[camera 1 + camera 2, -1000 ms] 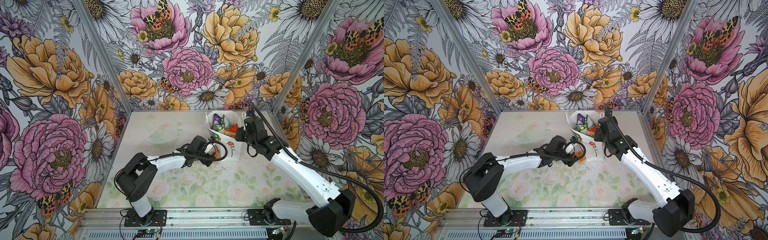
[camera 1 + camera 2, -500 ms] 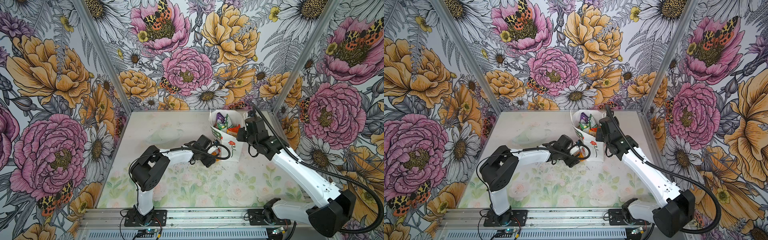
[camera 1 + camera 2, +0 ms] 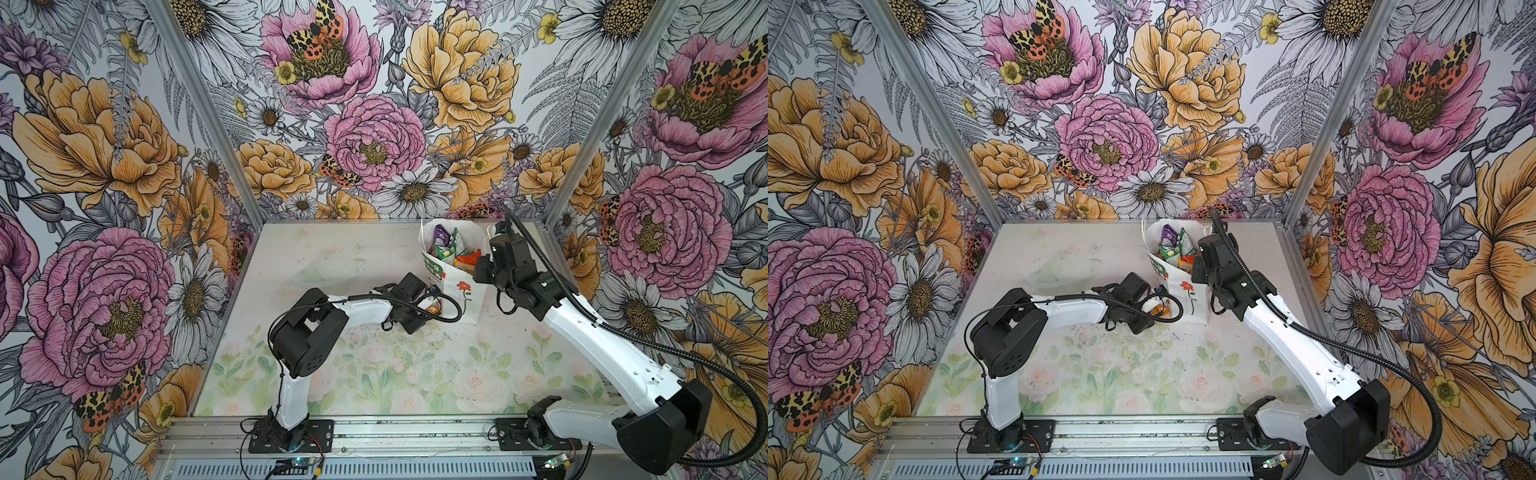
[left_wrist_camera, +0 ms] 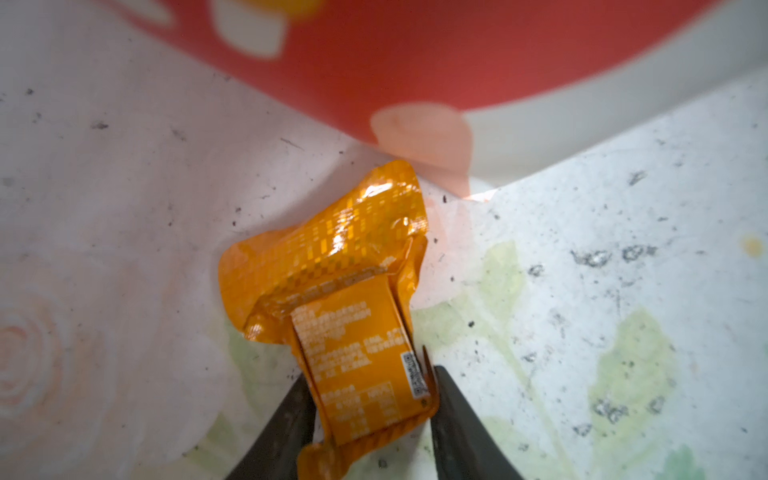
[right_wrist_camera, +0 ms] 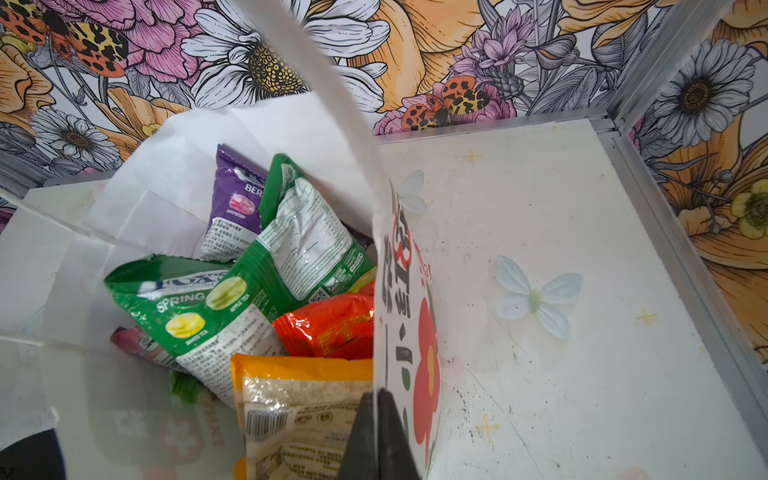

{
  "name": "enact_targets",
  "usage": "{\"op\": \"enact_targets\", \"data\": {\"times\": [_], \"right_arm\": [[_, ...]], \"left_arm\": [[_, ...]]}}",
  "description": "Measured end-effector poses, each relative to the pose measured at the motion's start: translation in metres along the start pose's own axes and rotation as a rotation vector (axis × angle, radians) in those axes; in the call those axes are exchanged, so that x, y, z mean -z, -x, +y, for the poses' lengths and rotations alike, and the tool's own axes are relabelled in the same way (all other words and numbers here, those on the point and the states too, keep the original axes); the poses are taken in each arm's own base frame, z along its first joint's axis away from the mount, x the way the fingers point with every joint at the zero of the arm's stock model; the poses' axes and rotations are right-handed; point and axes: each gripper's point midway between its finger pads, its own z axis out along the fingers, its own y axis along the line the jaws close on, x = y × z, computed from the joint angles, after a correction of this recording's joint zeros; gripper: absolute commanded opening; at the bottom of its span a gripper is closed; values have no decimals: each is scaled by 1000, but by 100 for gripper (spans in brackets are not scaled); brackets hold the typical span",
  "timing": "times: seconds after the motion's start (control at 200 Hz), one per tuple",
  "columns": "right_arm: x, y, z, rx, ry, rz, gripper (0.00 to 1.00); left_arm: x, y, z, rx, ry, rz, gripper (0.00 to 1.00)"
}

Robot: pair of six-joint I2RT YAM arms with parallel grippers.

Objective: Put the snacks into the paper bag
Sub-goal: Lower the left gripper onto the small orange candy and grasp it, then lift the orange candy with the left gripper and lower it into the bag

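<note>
The white paper bag (image 3: 461, 299) (image 3: 1190, 301) stands upright at the back right of the table. My right gripper (image 5: 377, 395) (image 3: 481, 267) is shut on its side wall (image 5: 399, 266) at the rim. Inside lie snacks: a purple packet (image 5: 237, 203), two green ones (image 5: 307, 232) (image 5: 195, 299), a red one (image 5: 332, 324) and an orange-yellow one (image 5: 299, 399). A small orange packet (image 4: 332, 257) (image 3: 433, 306) (image 3: 1162, 308) lies on the table against the bag's foot. My left gripper (image 4: 371, 374) (image 3: 428, 302) has a finger pressed on each side of it.
A pale shape is printed on the covering at the back left of the table. Floral walls with metal corner posts (image 3: 569, 174) close in three sides. The right arm's black cable (image 3: 623, 336) loops over the table's right side.
My left arm has pushed closer to the foot of the bag and its jaws have closed in on the small orange packet. The right gripper has kept its hold on the bag.
</note>
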Motion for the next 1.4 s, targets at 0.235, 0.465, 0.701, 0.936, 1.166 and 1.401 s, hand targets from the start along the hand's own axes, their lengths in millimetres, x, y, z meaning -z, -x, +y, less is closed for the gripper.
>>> {"op": "enact_targets", "data": {"times": [0.235,0.465,0.701,0.936,1.166,1.401], "right_arm": [[0,0,1,0,3,1,0],[0,0,1,0,4,1,0],[0,0,1,0,8,2,0],[0,0,2,4,9,3,0],[-3,2,5,8,17,7,0],[-4,5,10,20,31,16,0]], "left_arm": [[13,-7,0,46,22,-47,36],[36,3,4,86,58,-130,35],[65,-4,3,155,80,-212,36],[132,11,-1,215,84,-392,34],[214,45,2,226,96,-591,34],[276,82,5,220,100,-654,34]]}}
